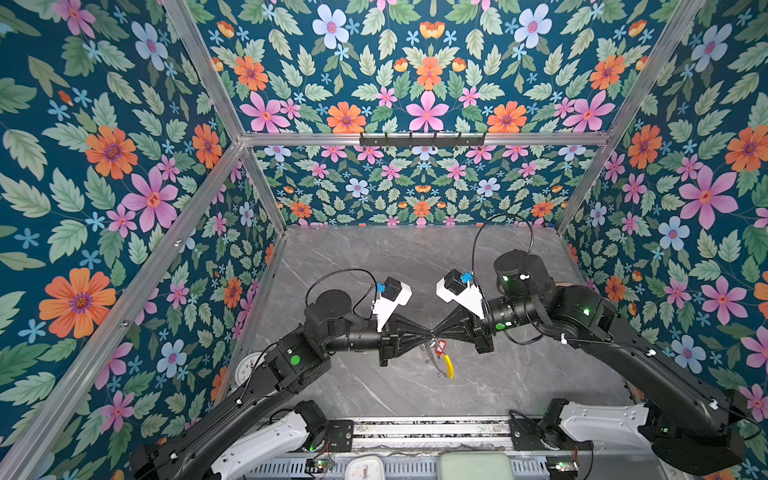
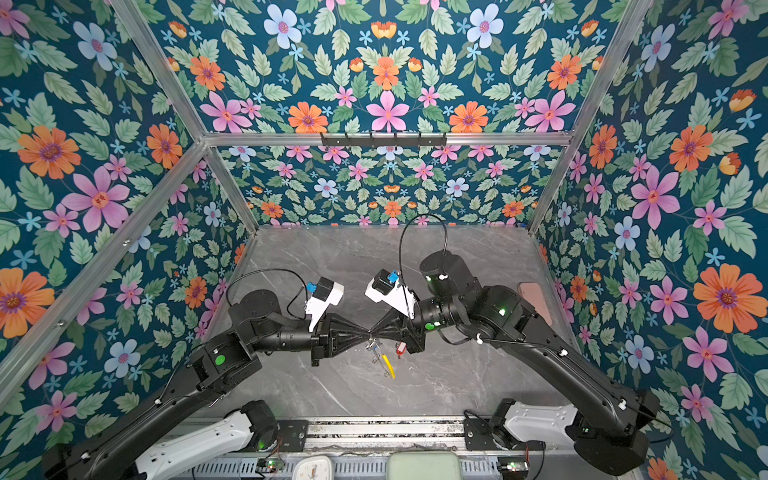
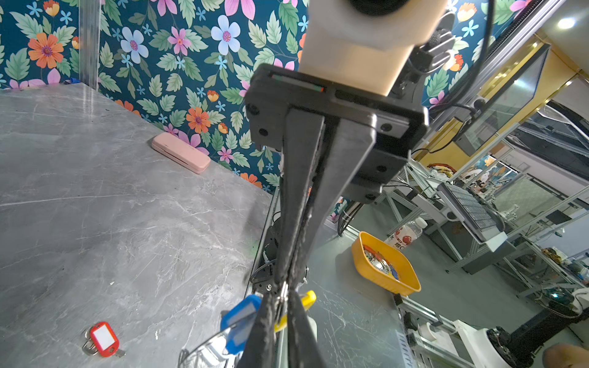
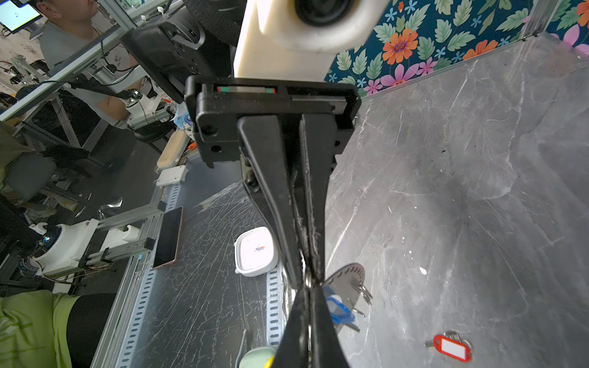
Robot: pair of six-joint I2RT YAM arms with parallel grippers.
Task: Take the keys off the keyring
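Left gripper (image 1: 428,332) and right gripper (image 1: 437,331), both closed, pinch the suspended keyring (image 1: 448,365) tip to tip, presumably to work off the blue-tagged key (image 3: 240,317); the red-tagged key (image 3: 103,338) lies on the tabletop (image 1: 374,270).

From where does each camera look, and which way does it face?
Top view: high over the arm bases, facing down at the table; both arms show.
Top view: alongside, same direction; left gripper and right gripper meet tip to tip on the keyring.
Left wrist: on the left arm, looking along its fingers at the right gripper.
Right wrist: on the right arm, past its fingers to the left gripper.
Shared: both wrist views show the red-tagged key.
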